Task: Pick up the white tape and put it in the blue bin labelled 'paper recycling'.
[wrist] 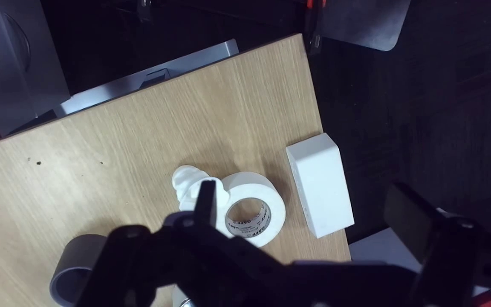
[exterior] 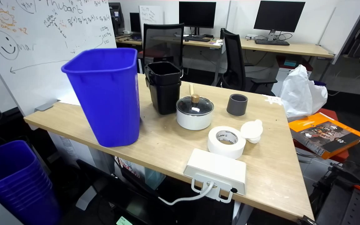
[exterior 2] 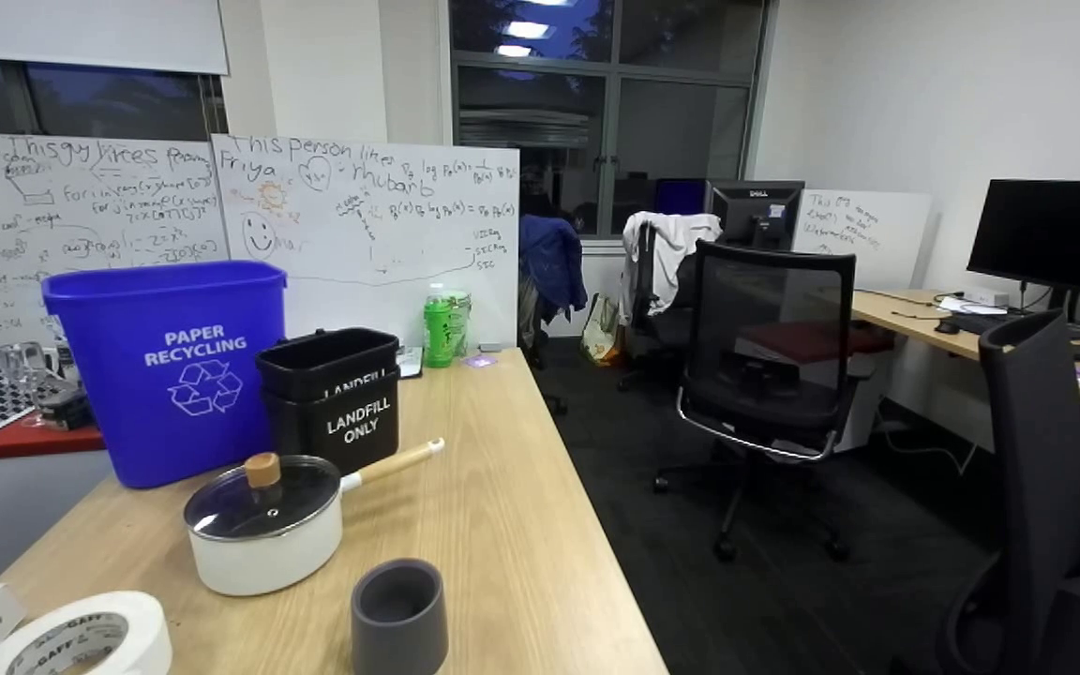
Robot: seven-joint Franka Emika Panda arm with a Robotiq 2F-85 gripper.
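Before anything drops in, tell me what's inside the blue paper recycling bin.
An exterior view shows only upper inner walls of the blue paper recycling bin; its near side hides the bottom, so anything there cannot be seen.

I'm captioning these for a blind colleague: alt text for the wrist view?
The white tape lies ungripped near the centre on a wooden table, with an open gripper in the foreground. Beside the tape is a small white object; a white box sits at the table's edge, a dark grey cup lower left.

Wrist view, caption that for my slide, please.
Looking down past the open claw: the white tape lies on a wooden table near a white box.
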